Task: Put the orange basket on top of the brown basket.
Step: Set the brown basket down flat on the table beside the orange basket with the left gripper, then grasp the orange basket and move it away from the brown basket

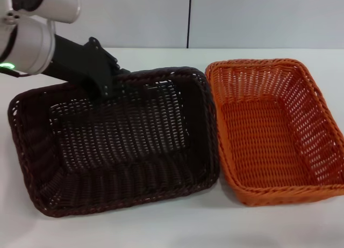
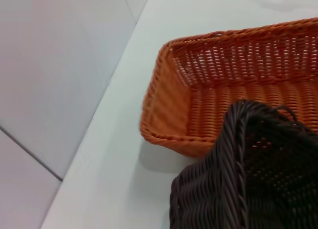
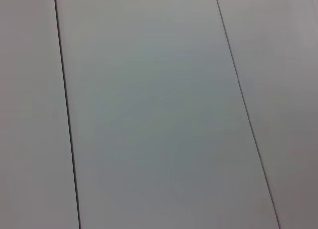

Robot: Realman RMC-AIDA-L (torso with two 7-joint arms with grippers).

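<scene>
The brown basket (image 1: 115,143) fills the left and middle of the head view and looks raised and tilted, its right rim right beside the orange basket (image 1: 274,129). My left gripper (image 1: 109,84) reaches in from the upper left and is opening at the brown basket's far rim. The orange basket rests empty on the white table at the right. In the left wrist view a corner of the brown basket (image 2: 248,179) shows close up in front of the orange basket (image 2: 223,85). My right gripper is out of view.
The white table (image 1: 172,226) extends in front of both baskets. A pale panelled wall (image 1: 242,16) stands behind the table and fills the right wrist view (image 3: 159,110).
</scene>
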